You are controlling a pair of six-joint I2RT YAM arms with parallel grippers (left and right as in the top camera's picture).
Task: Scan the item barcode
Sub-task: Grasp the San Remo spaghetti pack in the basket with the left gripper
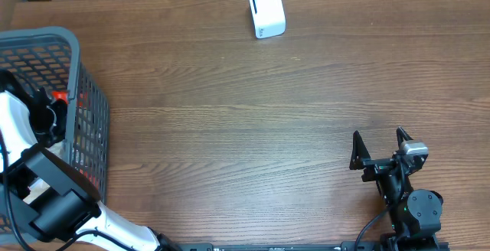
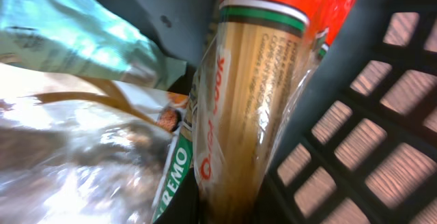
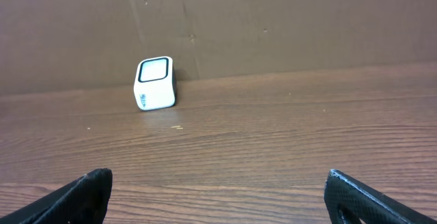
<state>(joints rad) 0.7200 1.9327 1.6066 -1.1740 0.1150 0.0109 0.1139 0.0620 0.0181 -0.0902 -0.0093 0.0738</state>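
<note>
The table (image 1: 245, 128) carries the basket (image 1: 86, 121) at its left edge. The left gripper (image 1: 52, 105) is down inside the basket with its jaws together, but I cannot tell whether they pinch the spaghetti pack (image 2: 252, 101) lying against the basket's mesh wall. Lift slowly and check that the pack follows. The scanner (image 1: 266, 11) stands well right of the basket, and the right gripper (image 1: 378, 136) waits farther right, jaws apart.

Brown wood-grain table (image 1: 253, 105), dark grey lattice basket (image 1: 90, 121), white, black-trimmed scanner (image 1: 266, 11), clear pasta packet (image 2: 252, 101) banded red, white and green, pale teal bag (image 2: 75, 39)
</note>
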